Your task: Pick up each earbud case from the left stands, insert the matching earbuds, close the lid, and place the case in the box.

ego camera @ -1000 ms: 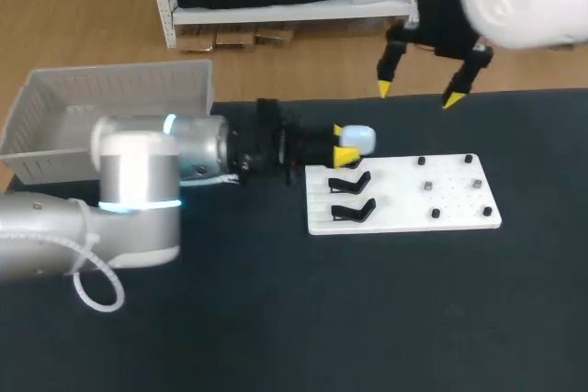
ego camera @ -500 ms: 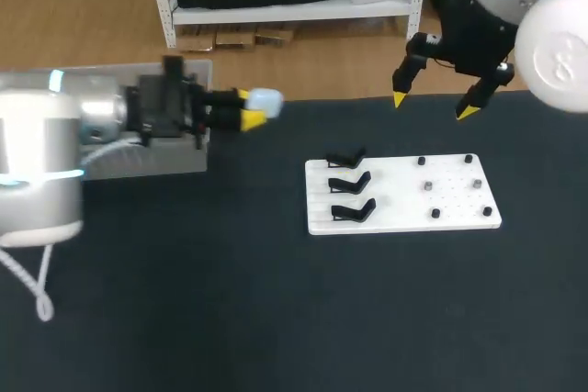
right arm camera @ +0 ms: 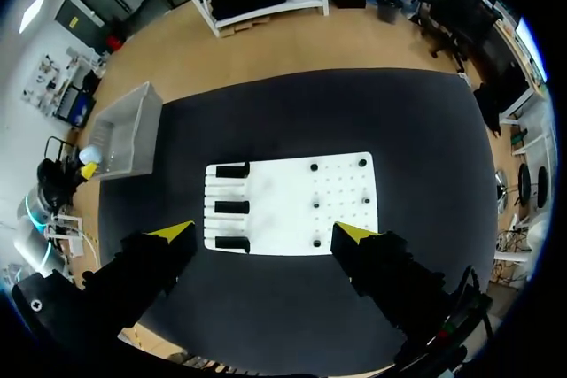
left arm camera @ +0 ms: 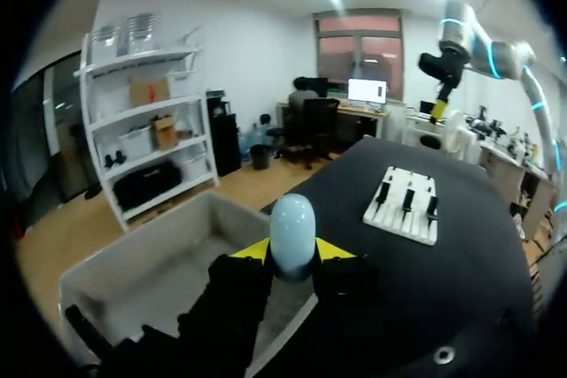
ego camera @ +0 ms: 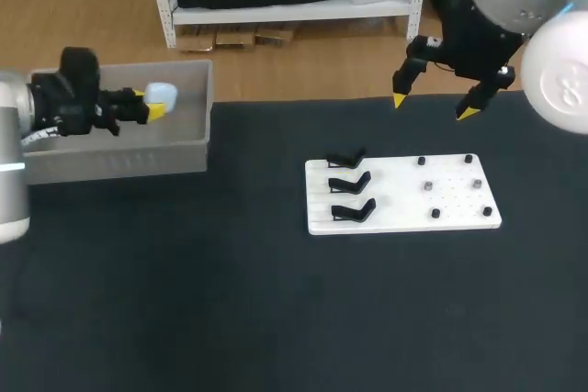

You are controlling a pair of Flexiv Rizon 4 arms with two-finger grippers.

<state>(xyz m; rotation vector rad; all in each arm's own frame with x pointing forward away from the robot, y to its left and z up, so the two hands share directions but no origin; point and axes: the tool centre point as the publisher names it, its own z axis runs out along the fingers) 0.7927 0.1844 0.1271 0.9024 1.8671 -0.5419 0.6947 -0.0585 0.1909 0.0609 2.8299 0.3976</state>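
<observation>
The left hand (ego camera: 147, 104) is gripping the pale blue earbud case (ego camera: 163, 94) above the grey box (ego camera: 119, 164) at the table's (ego camera: 230, 319) left edge. The right hand (ego camera: 432, 106) is hanging wide open beyond the white board (ego camera: 413, 199), with three black stands (ego camera: 351, 185) lining the board's left side, well apart from the box.

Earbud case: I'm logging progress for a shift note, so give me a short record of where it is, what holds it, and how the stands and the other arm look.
item: pale blue earbud case, lid looks closed
held by: left gripper, fingers shut on it from two sides
position: above the grey box, not released
stands: three black stands on the white board, none holding a case
other arm: right gripper open, holding nothing, beyond the board's far side
</observation>
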